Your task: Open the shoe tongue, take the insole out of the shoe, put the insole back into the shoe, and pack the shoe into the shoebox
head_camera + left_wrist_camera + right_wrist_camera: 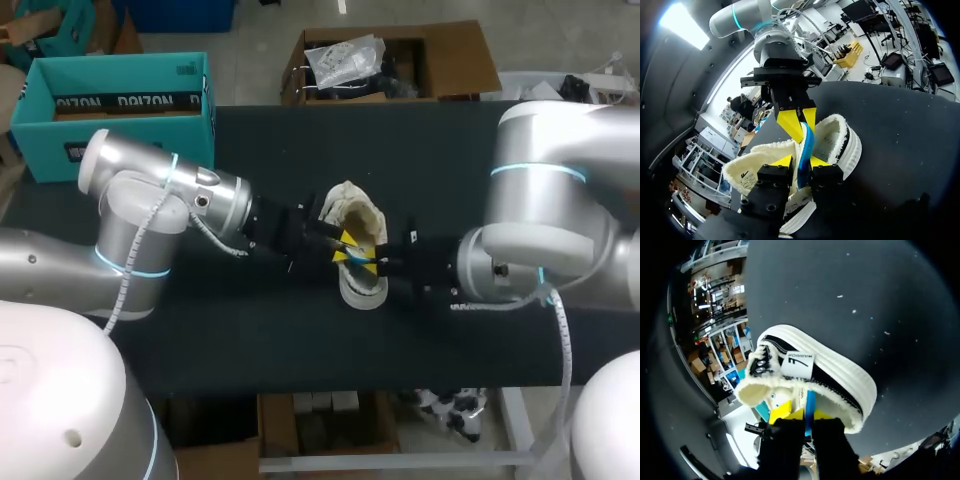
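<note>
The blue insole [806, 145] stands on edge in the mouth of the shoe [362, 225], a narrow strip rising out of the fleecy white lining. Both hands are at it. The left hand [801, 161] comes in from the left with its yellow tips drawn close, one on each face of the strip, starting to let go of it. The right hand [802, 416] comes in from the opposite side and pinches the same strip a little further along, its two yellow fingers pressed together on the blue. The hands sit tip to tip, almost touching over the shoe's opening.

The shoe itself is white with a thick ribbed sole and a dark band along its side, with a small label near the eyelets. It lies near the middle of the dark counter [250, 330], between the two arms, its collar spread wide around the hands.

The teal box [120, 110], open at the top, stands at the counter's far left corner, well apart from the shoe and behind the left arm.
</note>
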